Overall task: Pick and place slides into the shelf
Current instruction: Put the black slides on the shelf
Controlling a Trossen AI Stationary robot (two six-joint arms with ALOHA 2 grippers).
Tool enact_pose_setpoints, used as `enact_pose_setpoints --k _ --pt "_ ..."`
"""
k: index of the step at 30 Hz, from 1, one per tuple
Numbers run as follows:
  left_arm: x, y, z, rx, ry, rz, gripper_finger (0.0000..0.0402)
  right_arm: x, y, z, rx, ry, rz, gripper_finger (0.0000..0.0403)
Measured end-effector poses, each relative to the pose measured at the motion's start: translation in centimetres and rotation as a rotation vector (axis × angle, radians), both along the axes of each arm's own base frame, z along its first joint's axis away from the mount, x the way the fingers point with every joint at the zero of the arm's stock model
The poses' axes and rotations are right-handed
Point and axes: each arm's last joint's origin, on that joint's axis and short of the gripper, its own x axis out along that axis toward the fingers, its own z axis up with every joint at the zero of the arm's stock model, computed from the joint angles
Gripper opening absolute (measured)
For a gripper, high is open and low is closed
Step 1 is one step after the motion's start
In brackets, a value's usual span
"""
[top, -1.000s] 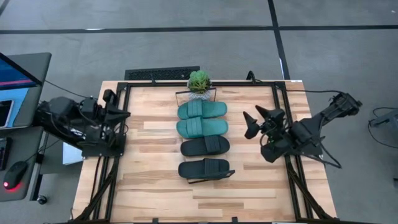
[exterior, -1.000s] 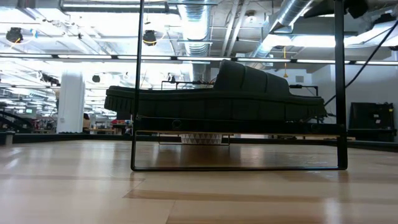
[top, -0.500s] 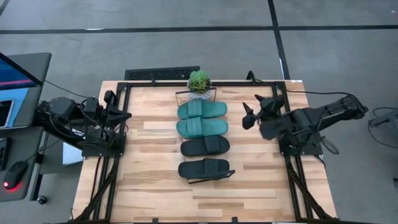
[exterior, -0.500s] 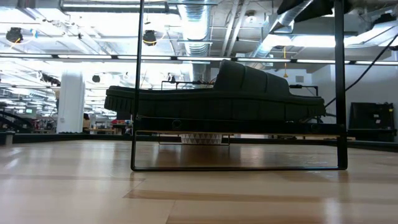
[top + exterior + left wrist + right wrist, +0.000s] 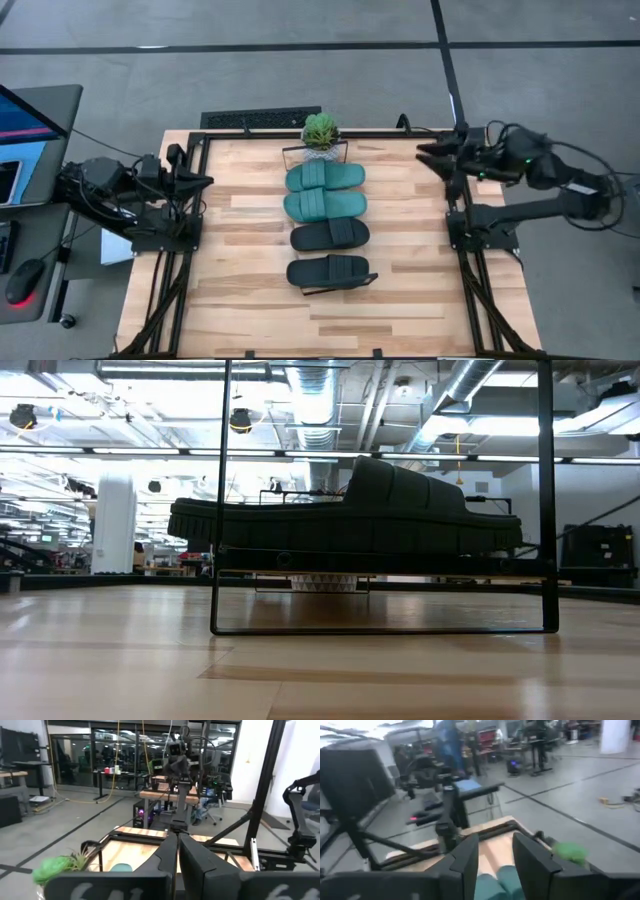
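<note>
From above, all four slides lie in a row down the middle of the surface on the shelf (image 5: 325, 287): two teal slides (image 5: 325, 191) toward the far edge, two black slides (image 5: 329, 253) toward the near edge. They look light, rubbery and flexible; the wide strap arching over each sole seems the best place to pinch, since a sole edge would likely bend and slip. The left claw (image 5: 197, 181) waits at the left edge, closed. The right claw (image 5: 430, 153), slightly open and empty, hangs over the far right corner; a second ago it was lower, beside the teal slides, so that arm has swung back toward the far edge. At table height, one black slide (image 5: 345, 515) rests on the shelf's wire frame, unchanged. The left wrist view shows fingers (image 5: 167, 857) pressed together; the right wrist view shows fingers (image 5: 465, 860) apart.
</note>
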Motion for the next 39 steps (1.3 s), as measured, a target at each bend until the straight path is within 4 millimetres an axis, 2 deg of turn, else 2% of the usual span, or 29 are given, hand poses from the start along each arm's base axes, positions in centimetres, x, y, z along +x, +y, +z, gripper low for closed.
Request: enact_pose_setpoints --k 4,9,13,17,20,23,26,32,39 --pt "0.0 0.0 0.0 -0.037 -0.005 -0.003 0.0006 0.3 -0.9 -1.3 -0.038 0.129 -0.085 0.0118" --pt "0.0 0.0 0.0 -0.053 -0.007 -0.003 0.0006 1.4 -1.6 -1.4 -0.071 0.157 -0.115 0.0121" --pt "0.0 0.0 0.0 -0.060 -0.007 0.000 0.0006 1.7 -1.5 -2.2 -0.054 0.238 -0.063 0.0121" --pt "0.0 0.1 0.0 -0.062 -0.006 0.023 0.0006 2.0 -1.4 -3.8 0.006 0.396 -0.035 0.0118" --pt "0.0 0.2 0.0 -0.064 -0.006 0.051 0.0006 2.4 -1.2 -5.0 0.058 0.511 -0.009 0.0099" --pt "0.0 0.2 -0.1 -0.064 -0.003 0.061 0.0006 2.9 -0.8 -5.9 0.085 0.596 0.062 0.0053" --pt "0.0 0.2 -0.1 -0.061 0.004 0.064 0.0006 3.4 -0.3 -6.1 0.119 0.608 0.199 0.0010" --pt "0.0 0.2 -0.3 -0.060 0.022 0.064 0.0006 4.9 0.5 -6.8 0.218 0.640 0.462 0.0002" --pt "0.0 0.2 -0.5 -0.067 0.041 0.071 0.0006 7.7 1.3 -8.9 0.180 0.760 0.656 0.0000"
